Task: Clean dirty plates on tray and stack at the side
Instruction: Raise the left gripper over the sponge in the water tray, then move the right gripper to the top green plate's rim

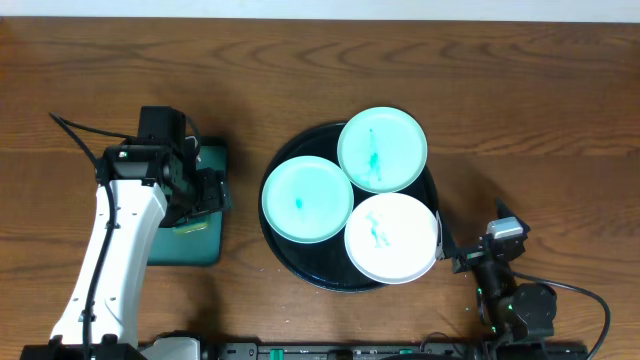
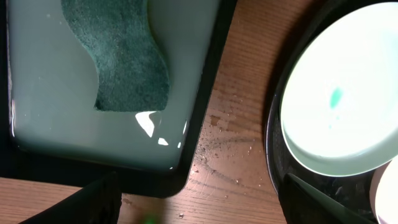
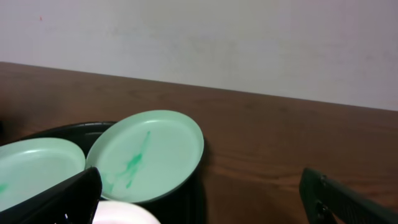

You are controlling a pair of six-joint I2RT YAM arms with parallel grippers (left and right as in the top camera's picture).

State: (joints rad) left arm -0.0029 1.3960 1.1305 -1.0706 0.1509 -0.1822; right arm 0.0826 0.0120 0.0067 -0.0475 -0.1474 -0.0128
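The black round tray [image 1: 298, 262] holds three plates. A mint plate [image 1: 382, 150] with a teal smear lies at the back right. A second mint plate [image 1: 307, 198] with a small smear lies at the left. A white plate [image 1: 391, 237] with teal marks lies at the front right. My left gripper [image 1: 210, 190] is open and empty, over the teal tray's right edge; its wrist view shows the left mint plate [image 2: 348, 106] and the black tray's rim [image 2: 273, 140]. My right gripper [image 1: 452, 252] is open and empty, just right of the white plate; its wrist view shows the back mint plate [image 3: 149, 155].
A rectangular dark-rimmed teal tray [image 1: 190, 245] stands left of the black tray, with a green sponge [image 2: 118, 56] lying in it. Bare wood table [image 1: 540, 120] lies to the right and behind. Crumbs [image 2: 217, 146] lie on the wood between the two trays.
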